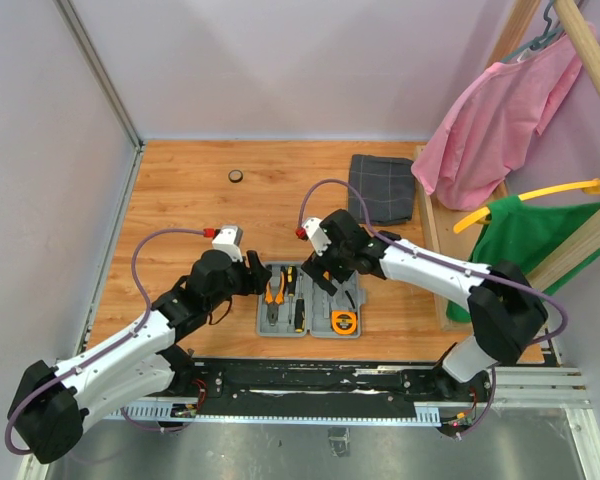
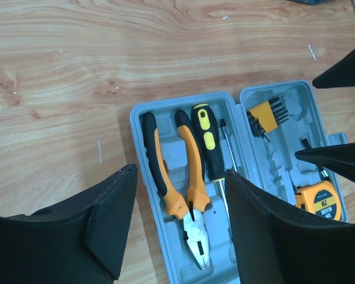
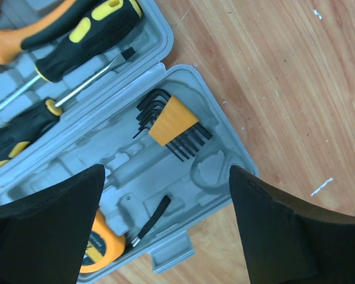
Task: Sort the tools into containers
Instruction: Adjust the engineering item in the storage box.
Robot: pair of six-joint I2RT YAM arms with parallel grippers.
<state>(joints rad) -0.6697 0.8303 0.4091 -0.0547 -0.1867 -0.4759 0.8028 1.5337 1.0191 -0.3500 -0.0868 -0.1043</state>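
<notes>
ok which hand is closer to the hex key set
Right. The right hand hangs directly over the hex key set in one half of the tool case; the left hand is over the pliers in the other half.

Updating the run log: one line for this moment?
case open; pliers, screwdrivers, hex keys, tape measure in it; left gripper open over pliers; right gripper open over case
</notes>
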